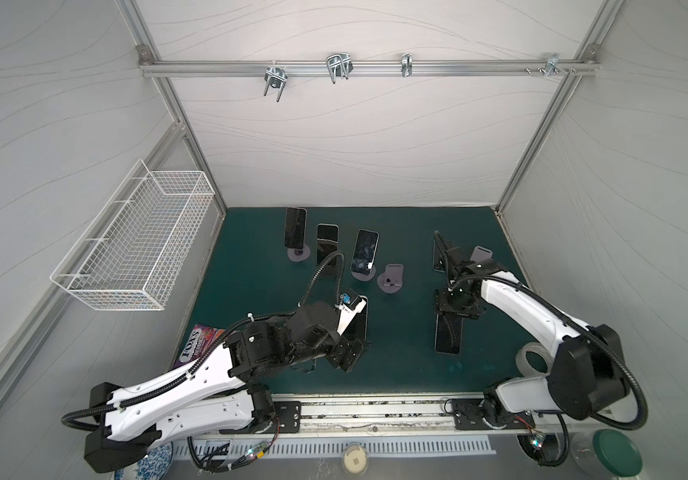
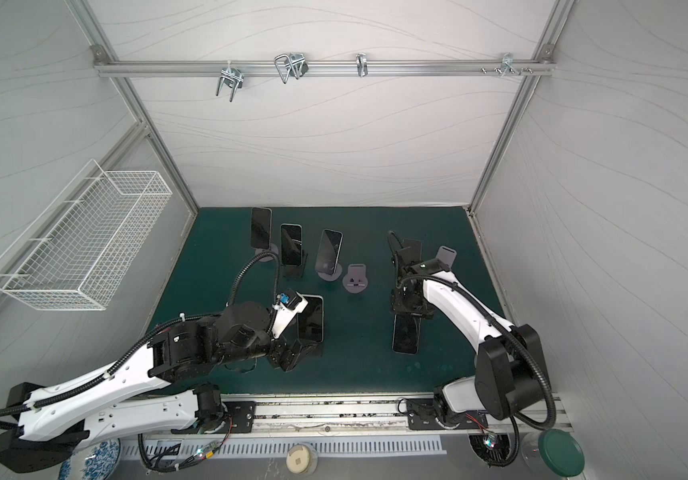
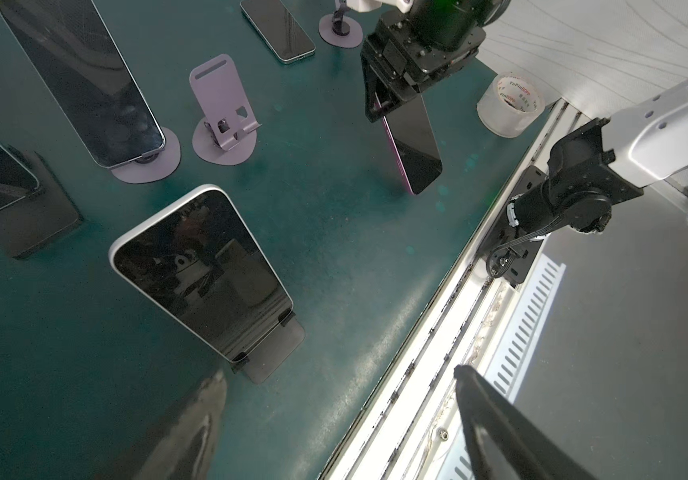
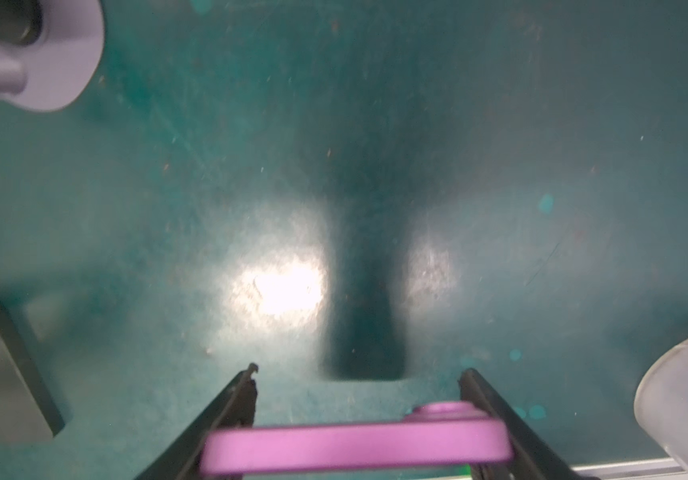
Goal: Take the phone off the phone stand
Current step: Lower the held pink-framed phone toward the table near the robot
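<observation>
purple phone (image 3: 415,145) is hanging upright from the right gripper (image 3: 392,104), which is clamping its upper end across the width. the jaws are standing only as far apart as the phone is wide. the phone is sitting clear of every stand, over the green mat (image 3: 334,257) toward its front right, near the tape roll (image 3: 508,104). whether its lower end is touching the mat cannot be told.

the left wrist view is showing the dark screen and the purple side rail. the right wrist view is showing only the purple top edge (image 4: 355,451) spanning the two fingers (image 4: 234,399), with the phone's shadow falling on the mat beyond. in both top views the colour is not showing; the phone (image 1: 447,338) is reading only as a dark slab extending out from under the gripper.

the left gripper (image 1: 352,353) is standing open and holding nothing, just beside a white phone (image 3: 205,274) that is leaning on a black stand (image 3: 280,357). in both top views the left arm is covering most of that stand. an empty lilac stand (image 3: 224,116) is standing farther back on the mat.
</observation>
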You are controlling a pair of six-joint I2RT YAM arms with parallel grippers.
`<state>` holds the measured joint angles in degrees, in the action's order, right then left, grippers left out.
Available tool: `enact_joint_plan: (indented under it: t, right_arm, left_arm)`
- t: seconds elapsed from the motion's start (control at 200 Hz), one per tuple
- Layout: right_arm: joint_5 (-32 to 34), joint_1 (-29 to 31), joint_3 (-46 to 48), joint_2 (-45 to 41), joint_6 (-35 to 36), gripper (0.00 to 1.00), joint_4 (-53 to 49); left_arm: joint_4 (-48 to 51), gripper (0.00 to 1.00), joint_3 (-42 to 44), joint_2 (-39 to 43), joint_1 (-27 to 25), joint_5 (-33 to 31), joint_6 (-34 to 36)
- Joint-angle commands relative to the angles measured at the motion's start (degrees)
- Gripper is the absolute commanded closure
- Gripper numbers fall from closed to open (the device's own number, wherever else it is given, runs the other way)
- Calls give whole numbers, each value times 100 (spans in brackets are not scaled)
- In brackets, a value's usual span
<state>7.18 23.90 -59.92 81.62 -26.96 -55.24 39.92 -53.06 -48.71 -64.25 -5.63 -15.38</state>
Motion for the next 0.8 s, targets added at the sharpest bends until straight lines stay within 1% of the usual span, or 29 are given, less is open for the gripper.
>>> enact_joint_plan:
  t: [0.0, 0.185, 0.37, 0.585, 0.795]
  right_arm:
    - [-118, -69, -318, 297, 229, 52, 66]
    - [-257, -89, -742, 963, 322, 52, 93]
    - [-298, -94, -983, 1346, 332, 52, 132]
    - [-407, -89, -1035, 1589, 342, 51, 275]
    - [-501, -91, -804, 1537, 376, 51, 620]
  left_arm:
    - [-283, 13, 49, 98, -26, -66, -120]
    - [-317, 12, 114, 89, -26, -79, -93]
    - [-289, 12, 127, 100, -26, -49, -97]
    - [-310, 12, 324, 326, -26, -77, -334]
    - [-88, 11, 372, 493, -26, -235, -508]
